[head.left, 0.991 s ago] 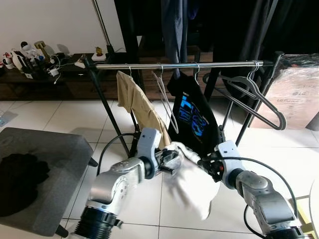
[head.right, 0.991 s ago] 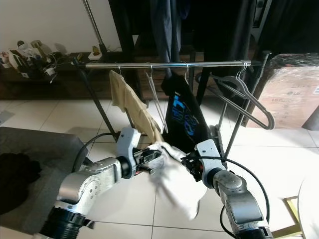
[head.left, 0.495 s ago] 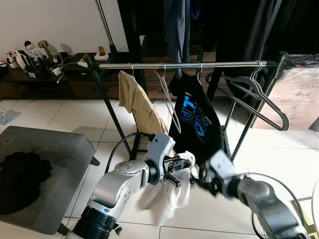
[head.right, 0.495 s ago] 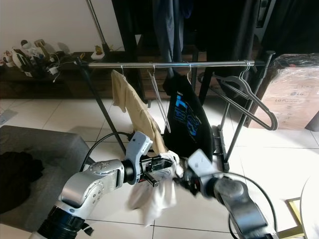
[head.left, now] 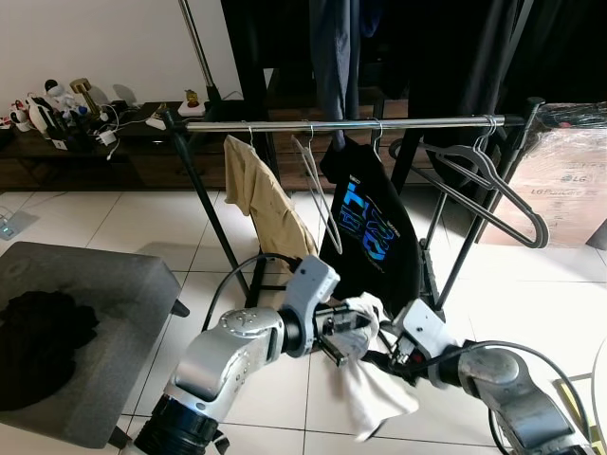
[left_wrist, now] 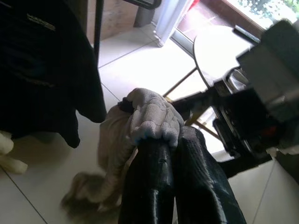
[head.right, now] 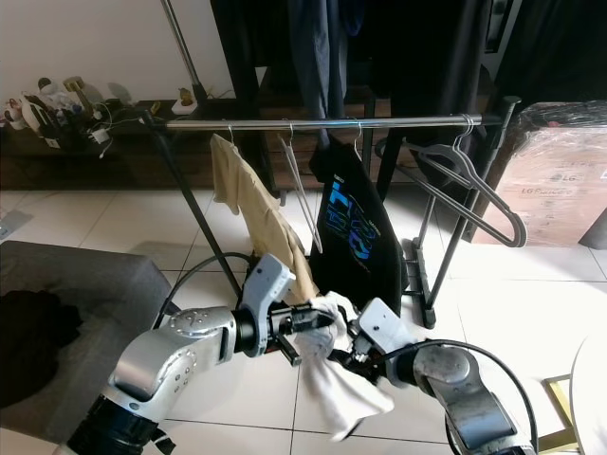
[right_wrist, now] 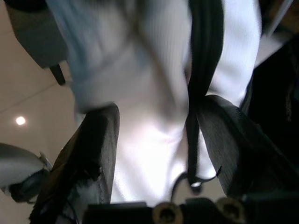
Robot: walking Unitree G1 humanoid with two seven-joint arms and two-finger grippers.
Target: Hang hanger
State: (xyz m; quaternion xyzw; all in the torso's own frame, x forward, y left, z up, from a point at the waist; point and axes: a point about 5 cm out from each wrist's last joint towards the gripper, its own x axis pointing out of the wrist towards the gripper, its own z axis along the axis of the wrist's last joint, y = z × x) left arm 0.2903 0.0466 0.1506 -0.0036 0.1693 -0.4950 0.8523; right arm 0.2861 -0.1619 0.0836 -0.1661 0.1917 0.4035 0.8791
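Two pincers are on the white garment (head.left: 372, 398) right now, low in front of the clothes rail (head.left: 351, 123) and above the tiled floor (head.left: 123, 223). My left pincer (left_wrist: 170, 144) is clamped shut on a bunched top edge of the cloth, so the fabric sits right at its fingertips and the rest dangles below. My right pincer (right_wrist: 159, 154) has its fingers spread wide with the cloth and a black strap-like piece (right_wrist: 198, 88) lying between them, and whether that piece is part of a hanger I can't tell; the empty grey hangers (head.left: 493, 190) hang at the rail's right end.
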